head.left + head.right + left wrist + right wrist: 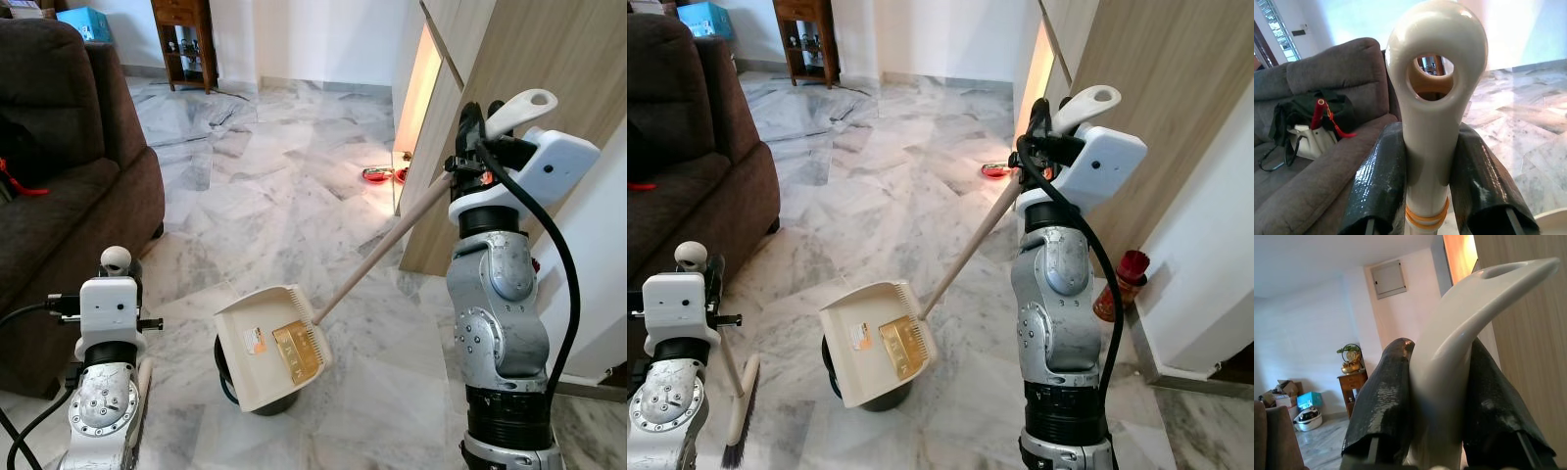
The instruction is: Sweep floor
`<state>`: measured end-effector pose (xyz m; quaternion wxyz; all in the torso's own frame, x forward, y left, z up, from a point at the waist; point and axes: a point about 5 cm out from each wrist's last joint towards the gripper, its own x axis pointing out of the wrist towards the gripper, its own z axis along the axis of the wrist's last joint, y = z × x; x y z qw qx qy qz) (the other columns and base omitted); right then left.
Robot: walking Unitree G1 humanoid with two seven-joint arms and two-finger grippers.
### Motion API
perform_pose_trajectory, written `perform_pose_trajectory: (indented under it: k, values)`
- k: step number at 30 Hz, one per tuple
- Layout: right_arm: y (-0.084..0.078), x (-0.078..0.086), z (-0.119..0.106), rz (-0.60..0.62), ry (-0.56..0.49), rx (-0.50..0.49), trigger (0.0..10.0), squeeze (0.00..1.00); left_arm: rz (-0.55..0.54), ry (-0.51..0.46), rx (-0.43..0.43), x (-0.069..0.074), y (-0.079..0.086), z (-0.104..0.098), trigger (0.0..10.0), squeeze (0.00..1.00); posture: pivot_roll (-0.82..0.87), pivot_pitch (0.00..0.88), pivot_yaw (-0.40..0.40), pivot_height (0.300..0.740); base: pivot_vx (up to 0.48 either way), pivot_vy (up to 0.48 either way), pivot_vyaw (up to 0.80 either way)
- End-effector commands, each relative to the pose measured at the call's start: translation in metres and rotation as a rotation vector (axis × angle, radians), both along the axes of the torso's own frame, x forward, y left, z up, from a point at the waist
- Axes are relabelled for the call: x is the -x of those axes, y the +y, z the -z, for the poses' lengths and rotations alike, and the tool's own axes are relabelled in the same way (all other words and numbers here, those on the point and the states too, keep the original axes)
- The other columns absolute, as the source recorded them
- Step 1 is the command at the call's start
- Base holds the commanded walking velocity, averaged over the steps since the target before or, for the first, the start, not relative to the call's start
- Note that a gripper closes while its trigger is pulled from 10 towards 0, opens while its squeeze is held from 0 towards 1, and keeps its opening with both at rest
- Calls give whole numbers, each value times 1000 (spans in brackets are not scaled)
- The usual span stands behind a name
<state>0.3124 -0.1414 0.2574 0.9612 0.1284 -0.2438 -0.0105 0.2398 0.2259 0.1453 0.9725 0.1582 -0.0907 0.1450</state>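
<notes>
1. Left eye view: the right gripper (477,125) is raised high beside a wooden wall panel (549,59), clenched around the curved cream handle end of a long-handled dustpan (272,345). The wooden shaft slopes down and to the left. The cream pan is held off the marble floor (294,176), partly over a dark round object. The left gripper (116,262) is low, near a brown sofa (59,196).

2. Right eye view: the broom (740,397) hangs from the left gripper. Its thin shaft runs down to a bristle head resting on the floor just beside the robot's left arm. A red bottle (1122,284) stands by the wall, near the right arm.

3. Left wrist view: both black fingers (1376,186) press against the cream looped broom top, grasping it just below the hanging hole. A dark bag (1303,122) lies on the sofa.

4. Right wrist view: both black fingers (1381,401) squeeze the dustpan's hooked handle end, firmly closed on it.

5. Handling judgement: both tools look light and stiff. The glossy plastic ends are probably slippery, so the long shafts may twist or swing. A hold lower on each shaft would likely give better control. The pan's thin lip should sit flat on the floor.
</notes>
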Motion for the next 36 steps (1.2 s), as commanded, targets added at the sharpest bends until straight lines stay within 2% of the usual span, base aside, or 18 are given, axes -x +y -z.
perform_pose_trajectory:
  k: [1,31,36]
  values:
    - [0,6,-17,1,-83,-12,10000,0,13,-48,-48,-3,-2,-13,10000,0,29,0,-28,740,266,0,0]
    - [-1,4,-16,3,-82,-11,10000,0,21,-46,-46,-3,-4,-13,10000,0,34,0,-31,740,305,0,0]
    - [-1,4,-17,1,-81,-11,10000,0,23,-51,-42,-4,-5,-13,10000,0,33,0,-32,740,50,0,0]
